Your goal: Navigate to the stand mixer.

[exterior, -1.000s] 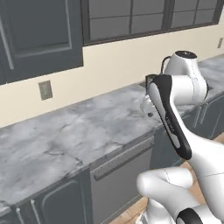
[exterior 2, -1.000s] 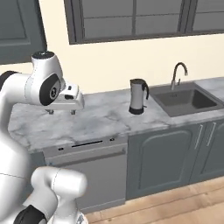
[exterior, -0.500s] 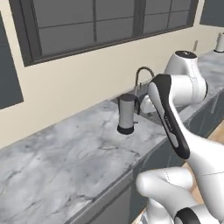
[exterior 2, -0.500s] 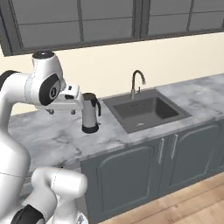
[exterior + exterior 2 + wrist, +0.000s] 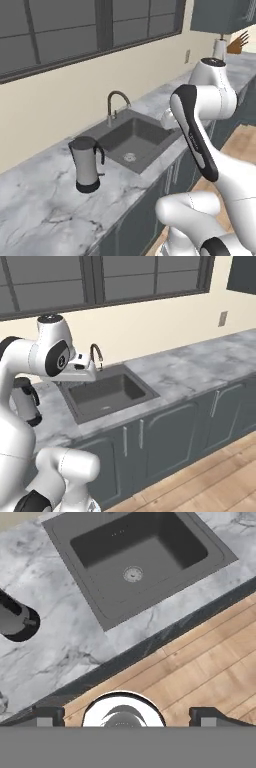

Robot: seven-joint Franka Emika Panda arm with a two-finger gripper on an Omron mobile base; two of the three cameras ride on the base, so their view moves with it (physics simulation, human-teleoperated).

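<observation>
end effector (image 5: 121, 714) over floor in front of counter — fingers wide apart — kettle (image 5: 87, 164) beside.

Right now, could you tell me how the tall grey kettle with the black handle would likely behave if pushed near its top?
The tall grey kettle with the black handle is taller than its black base is wide, so it would probably tip. Its smooth body on the marble counter might instead slide.

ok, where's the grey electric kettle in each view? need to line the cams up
Left base view: the grey electric kettle with the black handle stands on the marble counter at lower left, left of the dark sink.
Right base view: at the left edge, partly behind the arm.
Hand view: at the left edge, seen from above.
Shared landmark: the sink's round drain.
</observation>
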